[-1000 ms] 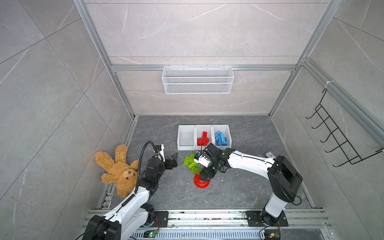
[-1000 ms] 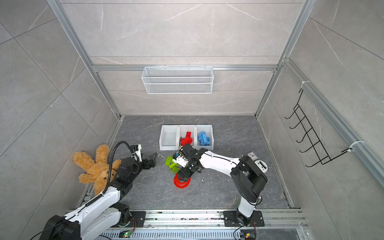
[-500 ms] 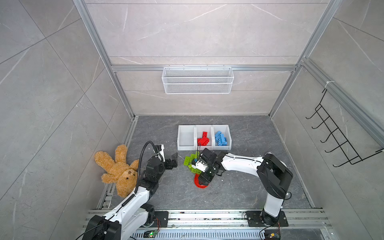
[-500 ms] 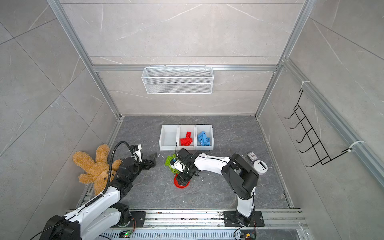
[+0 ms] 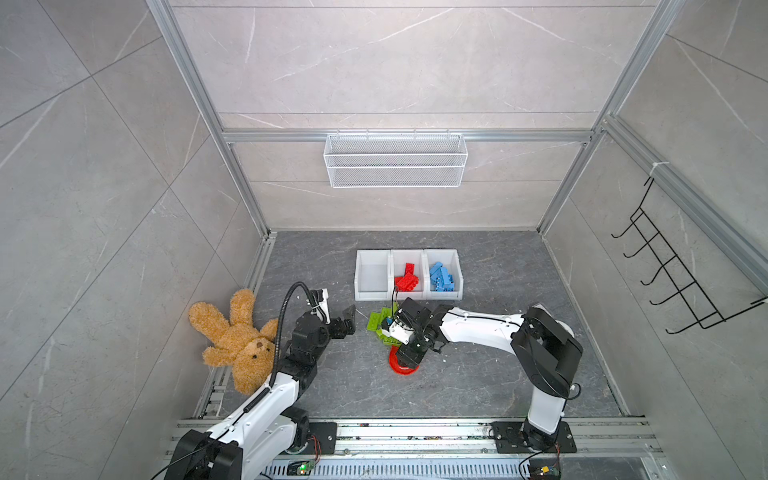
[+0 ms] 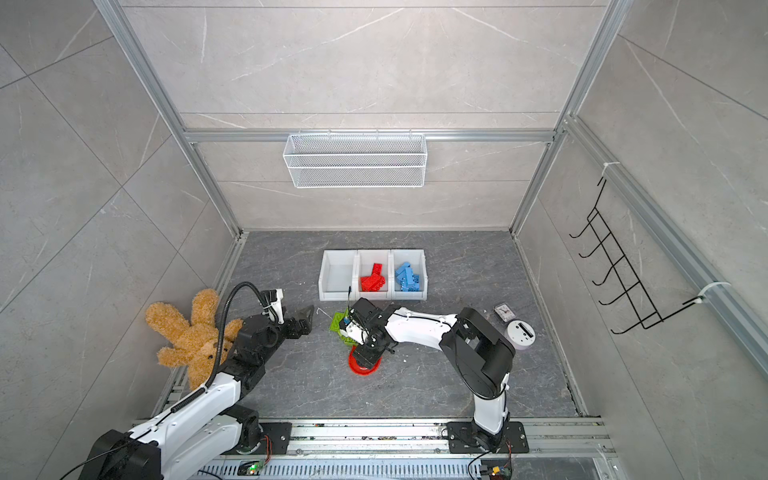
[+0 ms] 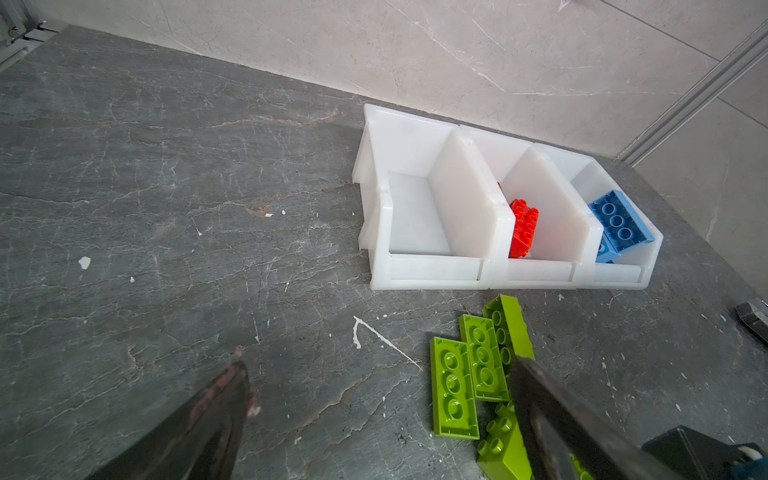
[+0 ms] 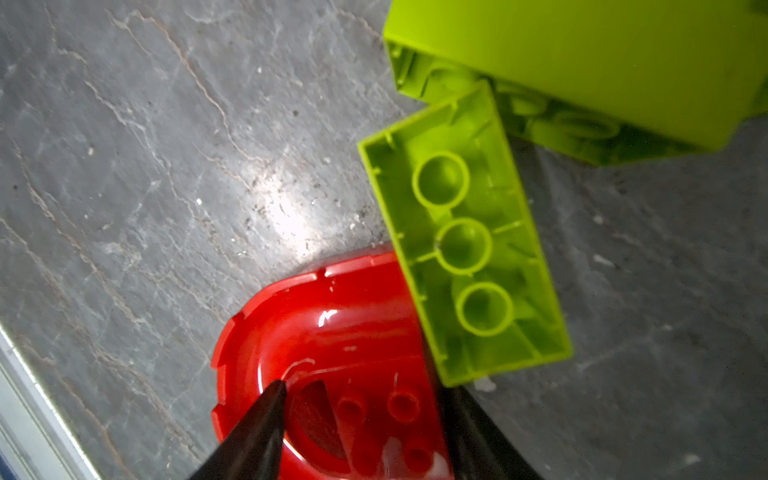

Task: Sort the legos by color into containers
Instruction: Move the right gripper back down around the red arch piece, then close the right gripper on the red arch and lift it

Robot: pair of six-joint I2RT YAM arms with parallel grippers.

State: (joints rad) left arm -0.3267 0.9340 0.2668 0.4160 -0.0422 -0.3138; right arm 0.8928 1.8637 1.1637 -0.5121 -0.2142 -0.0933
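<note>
Finding: right pincer (image 5: 409, 358) set on red arch (image 5: 400, 370).
In a top view the arch lies on the bench (image 5: 478, 374) beside green bricks (image 5: 375, 320), near the bins (image 5: 424, 270). Left wrist: left pincer (image 7: 376, 365) spread. Right wrist: tips straddle the arch; whether clamped, cannot tell.

Pale grey stone-look tiles with thin white veins cover the walls (image 5: 395, 62), framed by aluminium posts (image 5: 199, 104). A white wire mesh basket (image 5: 395, 166) hangs from the horizontal rail (image 5: 270, 136) on the back wall, and a black wire hook rack (image 5: 673, 282) is fixed to the right-hand wall. The desk (image 5: 478, 374) is dark grey veined stone, flecked with white scuffs (image 7: 374, 332). Even, soft light falls throughout.
</note>
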